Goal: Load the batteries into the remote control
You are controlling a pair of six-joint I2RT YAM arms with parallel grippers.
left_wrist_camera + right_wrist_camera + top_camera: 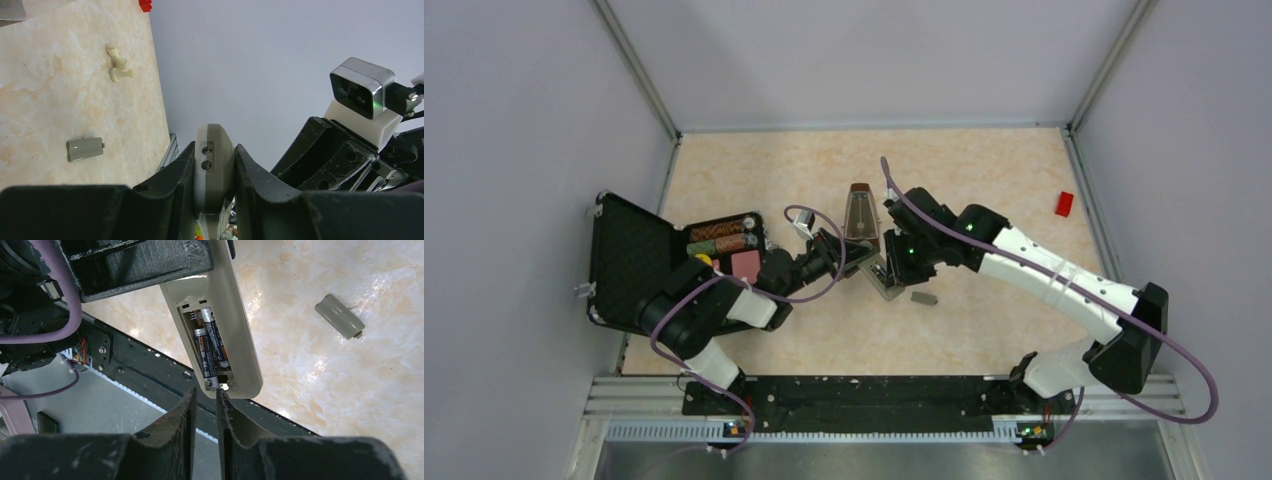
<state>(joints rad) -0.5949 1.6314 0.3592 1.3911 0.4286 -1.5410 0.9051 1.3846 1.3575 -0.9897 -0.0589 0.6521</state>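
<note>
My left gripper (214,172) is shut on the remote control (214,165), clamping its thin edge and holding it above the table. In the right wrist view the remote control (235,315) faces me grey back up with its compartment uncovered. Two dark batteries (210,345) lie side by side inside it, and the near end of one sticks up slightly. My right gripper (206,392) is just below that end, its jaws a narrow gap apart with nothing between them. From above, both grippers meet at the remote control (879,272).
The grey cover piece (923,297) lies on the table right of the remote. A brown metronome (860,212) stands just behind. An open black case (634,262) with several items sits at the left. A red block (1064,203) lies far right.
</note>
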